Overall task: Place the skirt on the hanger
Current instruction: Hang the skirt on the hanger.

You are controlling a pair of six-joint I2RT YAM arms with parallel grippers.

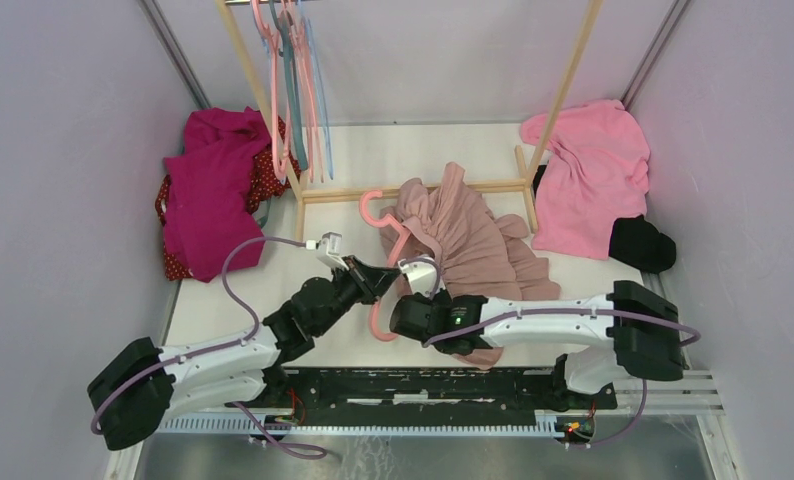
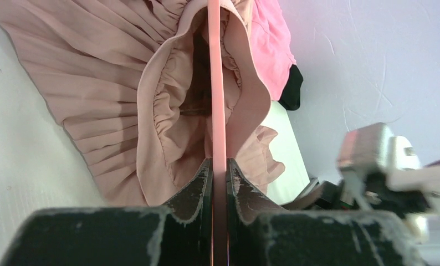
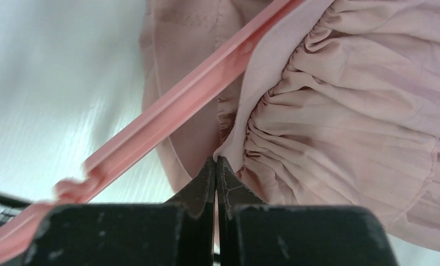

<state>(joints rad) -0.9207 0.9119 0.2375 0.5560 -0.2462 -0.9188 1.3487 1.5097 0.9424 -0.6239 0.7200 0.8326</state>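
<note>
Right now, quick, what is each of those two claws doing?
Left gripper: closed on the thin pink plastic hanger.
Right gripper: closed at the edge of the dusty-pink pleated skirt; whether it caught cloth cannot be told.

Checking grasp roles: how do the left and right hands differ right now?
The left hand is shut on the pink hanger; the right hand is shut at the skirt waistband's edge, apparently pinching it. The left hand's hold is rigid plastic, the right hand's is thin gathered fabric. Both are closed, side by side, with the hanger's near end still outside the waistband.
</note>
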